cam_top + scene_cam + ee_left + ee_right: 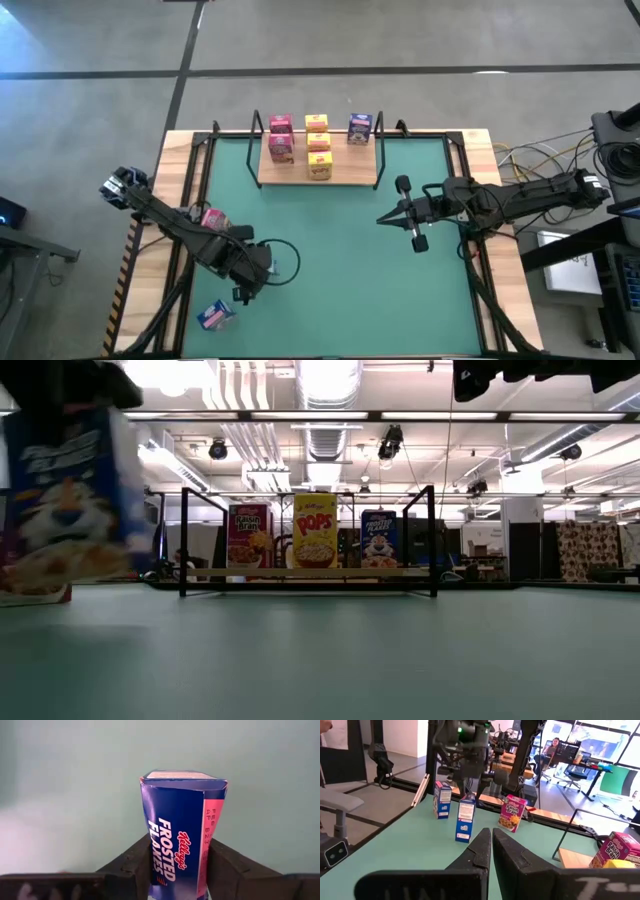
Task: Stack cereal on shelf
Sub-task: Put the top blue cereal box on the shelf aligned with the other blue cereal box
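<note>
Grey concrete floor all round, fluorescent ceiling lights, someone sat at a desk way off.

Both arms are dark, near-black, built of jointed tubular segments with blocky housings at the joints. The left arm has a grey-and-white fitting at its far-left base end, and a thin black cable curls in a loop beside its wrist. The right arm ends in a cross-shaped wrist with black round caps at the tips of the bar. The left gripper has two matte black fingers with angular, faceted faces. The right gripper has two black fingers tapering to narrow wedge tips; its mount carries a whitish marking, possibly lettering, too smeared to read.
</note>
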Controlling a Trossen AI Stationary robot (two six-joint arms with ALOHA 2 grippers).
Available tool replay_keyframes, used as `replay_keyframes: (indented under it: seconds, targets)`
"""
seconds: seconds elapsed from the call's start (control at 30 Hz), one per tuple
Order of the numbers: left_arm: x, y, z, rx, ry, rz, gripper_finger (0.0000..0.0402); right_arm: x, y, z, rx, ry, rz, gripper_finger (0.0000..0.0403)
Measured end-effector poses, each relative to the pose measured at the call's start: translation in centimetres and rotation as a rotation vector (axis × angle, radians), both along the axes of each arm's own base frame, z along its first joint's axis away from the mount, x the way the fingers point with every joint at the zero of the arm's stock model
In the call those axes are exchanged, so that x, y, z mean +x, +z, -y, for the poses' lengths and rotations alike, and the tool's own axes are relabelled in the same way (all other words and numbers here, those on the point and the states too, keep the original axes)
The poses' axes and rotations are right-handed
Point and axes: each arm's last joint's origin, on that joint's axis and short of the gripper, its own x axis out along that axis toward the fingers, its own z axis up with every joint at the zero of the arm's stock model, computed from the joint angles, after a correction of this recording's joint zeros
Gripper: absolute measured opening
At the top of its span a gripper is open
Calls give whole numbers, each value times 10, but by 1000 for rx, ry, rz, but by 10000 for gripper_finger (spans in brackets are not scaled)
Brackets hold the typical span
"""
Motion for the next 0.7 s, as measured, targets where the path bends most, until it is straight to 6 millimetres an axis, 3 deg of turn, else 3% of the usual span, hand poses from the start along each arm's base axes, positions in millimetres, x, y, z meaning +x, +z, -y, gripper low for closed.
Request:
replay_keyframes:
  seconds: [0.17, 0.37, 0.7]
  targets:
    - [13, 25, -5, 118, -20, 165, 97, -1, 1, 0, 1, 0, 4, 9]
    - [41, 61, -21, 233, -79, 410, 90, -8, 10, -6, 16, 42, 46, 9]
    - [81, 92, -74, 429, -120, 626, 89, -29, 18, -24, -49, 163, 87, 9]
